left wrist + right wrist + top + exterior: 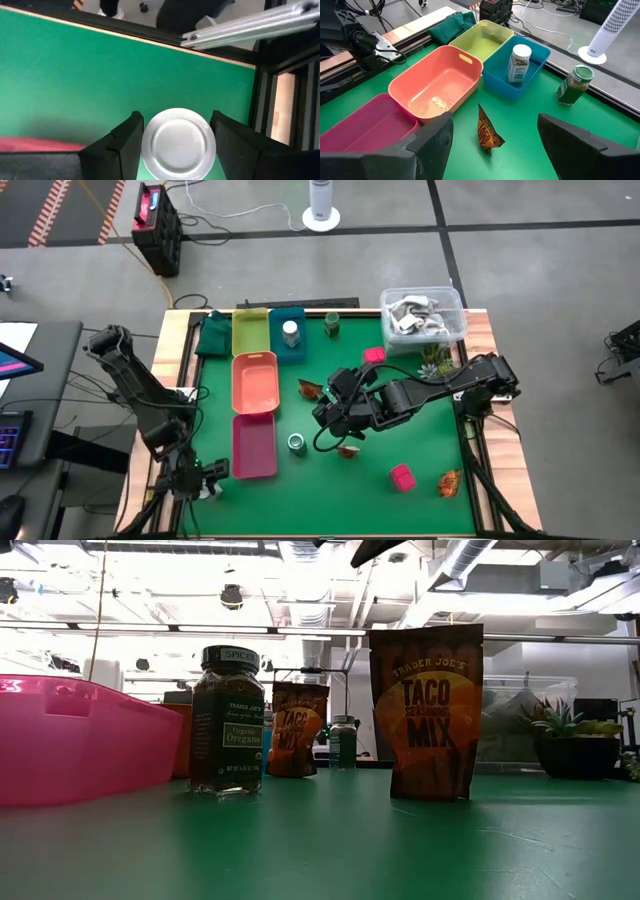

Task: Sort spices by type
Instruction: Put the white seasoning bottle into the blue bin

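Your left gripper (pixel 175 145): jaws around white round jar (pixel 178 144), contact unclear | your right gripper (pixel 492 135): jaws spread, over sachet (pixel 488 134), unheld.

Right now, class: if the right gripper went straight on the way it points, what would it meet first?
Most likely the taco sachet on the mat, between the open right gripper fingers; beyond it stands the orange tray. Depth is uncertain.

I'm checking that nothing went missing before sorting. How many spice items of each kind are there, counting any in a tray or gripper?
White-lidded jars: 2
Green-lidded jars: 2
Pink blocks: 2
Orange-brown sachets: 3
Total: 9
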`<action>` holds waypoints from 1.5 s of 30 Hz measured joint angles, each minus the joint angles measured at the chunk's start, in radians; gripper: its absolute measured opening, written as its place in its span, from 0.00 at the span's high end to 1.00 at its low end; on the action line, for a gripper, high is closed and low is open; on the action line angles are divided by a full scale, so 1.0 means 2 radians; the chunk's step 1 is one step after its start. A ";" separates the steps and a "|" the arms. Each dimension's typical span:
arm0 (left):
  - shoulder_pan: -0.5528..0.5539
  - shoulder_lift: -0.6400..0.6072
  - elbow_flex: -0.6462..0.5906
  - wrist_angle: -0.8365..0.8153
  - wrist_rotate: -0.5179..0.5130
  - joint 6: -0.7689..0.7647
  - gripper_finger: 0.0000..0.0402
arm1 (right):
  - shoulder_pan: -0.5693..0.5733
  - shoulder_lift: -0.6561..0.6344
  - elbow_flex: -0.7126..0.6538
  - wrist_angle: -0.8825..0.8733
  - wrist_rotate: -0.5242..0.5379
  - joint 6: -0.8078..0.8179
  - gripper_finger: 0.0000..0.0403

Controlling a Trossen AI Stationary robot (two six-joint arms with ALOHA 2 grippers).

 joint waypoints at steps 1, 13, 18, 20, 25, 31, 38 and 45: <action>0.005 -0.005 0.005 -0.005 0.000 -0.003 0.50 | 0.000 0.000 0.000 0.000 0.001 0.000 0.21; 0.069 -0.071 0.014 -0.020 0.055 -0.080 0.50 | -0.010 0.000 -0.029 0.015 0.007 0.013 0.21; 0.097 -0.088 0.014 -0.023 0.029 -0.096 0.50 | -0.029 -0.001 -0.083 0.082 -0.013 -0.035 0.21; 0.107 -0.093 0.014 -0.031 0.013 -0.101 0.50 | -0.036 0.001 -0.101 0.108 -0.019 -0.070 0.21; 0.132 -0.108 0.014 -0.030 0.000 -0.125 0.50 | -0.055 0.000 -0.107 0.146 -0.034 -0.161 0.21; 0.154 -0.130 0.014 -0.043 0.003 -0.173 0.50 | -0.080 0.000 -0.107 0.219 -0.081 -0.255 0.21; 0.155 -0.152 0.014 -0.046 -0.007 -0.199 0.50 | -0.102 0.000 -0.107 0.241 -0.134 -0.293 0.21; 0.186 -0.166 0.014 -0.049 -0.047 -0.191 0.50 | -0.124 0.000 -0.107 0.216 -0.171 -0.318 0.21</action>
